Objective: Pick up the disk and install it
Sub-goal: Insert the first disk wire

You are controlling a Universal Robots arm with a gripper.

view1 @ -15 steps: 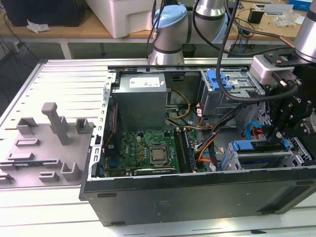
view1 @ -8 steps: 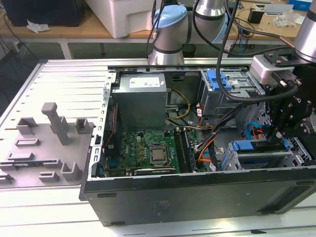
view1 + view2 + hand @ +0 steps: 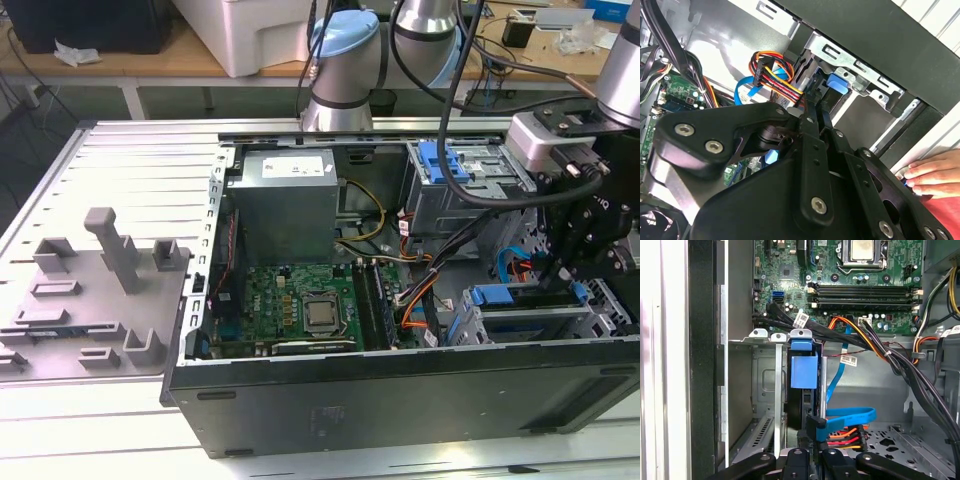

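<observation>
1. Gripper (image 3: 578,262): black, hanging over the drive bay at the near corner of the open computer case (image 3: 400,395), on the exterior view's right. Its linkage shows in both wrist views (image 3: 810,460). The jaws are nearly closed.
2. Disk (image 3: 803,390): standing on edge inside a slot of the drive bay (image 3: 765,385), directly past the gripper. Its blue bracket tab faces the motherboard side; the dark body runs down toward the gripper. In the exterior view the blue bracket (image 3: 500,296) sits just beside the gripper at the bay's top.
3. Blue flat data cable (image 3: 847,415) and a bundle of red, orange and yellow power wires (image 3: 845,436) lie just beside the disk's near end.
4. Motherboard (image 3: 300,300): green, on the case floor, with the processor socket (image 3: 321,315) near the middle.
5. Grey power-supply box (image 3: 285,200) at the far side of the case; a second metal cage with a blue latch (image 3: 445,165) at the far corner.
6. A person's hand (image 3: 932,172) rests just outside the case wall, in the second wrist view.
7. Grey fixture tray (image 3: 95,300) lies well apart, at the exterior view's left.
</observation>
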